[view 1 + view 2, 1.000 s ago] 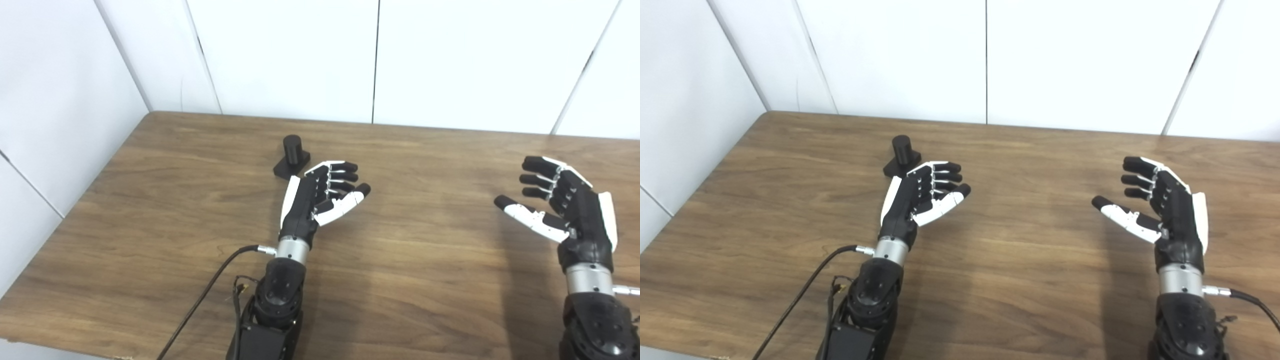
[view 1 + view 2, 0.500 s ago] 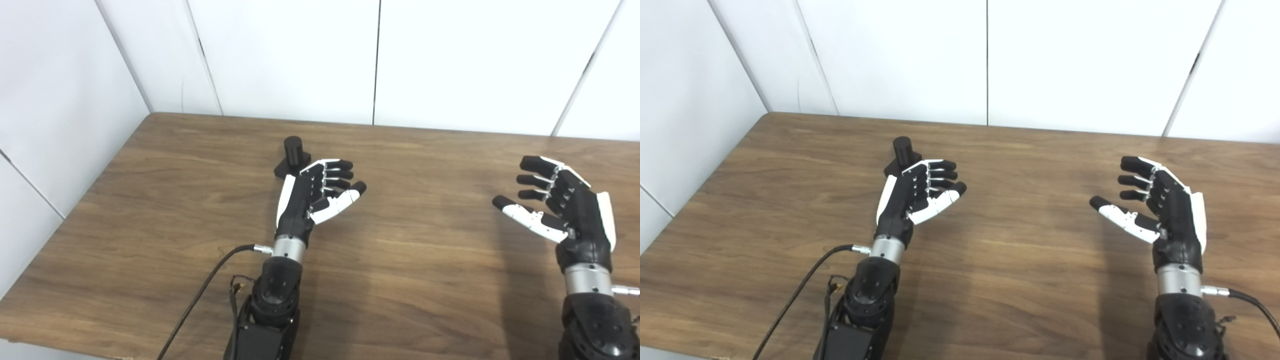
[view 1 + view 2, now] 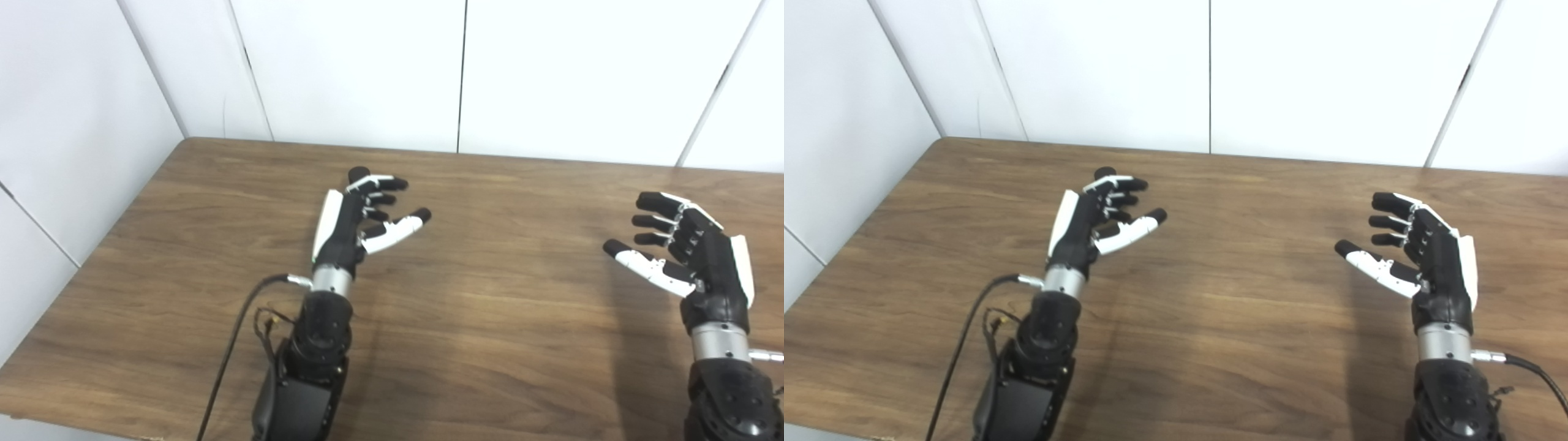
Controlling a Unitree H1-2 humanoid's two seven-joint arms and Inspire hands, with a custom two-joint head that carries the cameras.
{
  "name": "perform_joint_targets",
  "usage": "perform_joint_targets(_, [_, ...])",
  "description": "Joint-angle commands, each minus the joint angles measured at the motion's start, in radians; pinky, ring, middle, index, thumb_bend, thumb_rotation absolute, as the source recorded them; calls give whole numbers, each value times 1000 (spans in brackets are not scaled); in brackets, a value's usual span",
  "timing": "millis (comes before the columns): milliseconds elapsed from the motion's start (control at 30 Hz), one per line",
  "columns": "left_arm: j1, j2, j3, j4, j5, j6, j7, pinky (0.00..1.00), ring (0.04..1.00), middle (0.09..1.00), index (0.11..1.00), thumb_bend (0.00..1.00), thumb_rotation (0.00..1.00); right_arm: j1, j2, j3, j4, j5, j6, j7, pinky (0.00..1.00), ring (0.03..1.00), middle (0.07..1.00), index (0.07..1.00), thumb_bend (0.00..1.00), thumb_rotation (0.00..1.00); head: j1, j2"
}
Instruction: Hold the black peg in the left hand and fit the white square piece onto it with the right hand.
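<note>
while right hand waits open, open left hand has reached black peg.

The table fills the near ground, with wall panels rising behind its far edge and along its left side. The peg stands on the table left of centre, toward the far edge; only its top shows, the rest hidden behind the left hand. That hand sits directly in front of the peg, its fingers reaching past the peg's right side. A cable trails from the left wrist toward the near edge. The right hand is over the table's right side, well apart from the left hand and the peg
</note>
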Motion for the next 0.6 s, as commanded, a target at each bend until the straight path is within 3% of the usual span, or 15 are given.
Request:
perform_joint_targets(0, [-56, 25, -7, -53, 48, 31, -11, 626, 735, 751, 646, 784, 308, -38, -3, -3, -25, 0, -38, -6, 585, 673, 720, 680, 688, 0, 0, 0])
perform_joint_targets(233, [-102, 81, -23, -73, 142, 83, -29, 659, 740, 741, 639, 776, 306, -45, -3, 0, -20, -5, -43, -8, 594, 679, 723, 687, 692, 0, -9, 1])
perform_joint_targets(433, [-146, 144, -48, -53, 238, 97, -41, 559, 701, 736, 633, 776, 331, -47, -4, 0, -14, -3, -54, -8, 601, 672, 719, 679, 695, 0, -10, 2])
perform_joint_targets(567, [-173, 184, -74, -29, 323, 110, -50, 551, 722, 761, 635, 778, 365, -47, -4, -1, -8, 3, -67, -5, 582, 671, 722, 677, 698, 0, -12, 1])
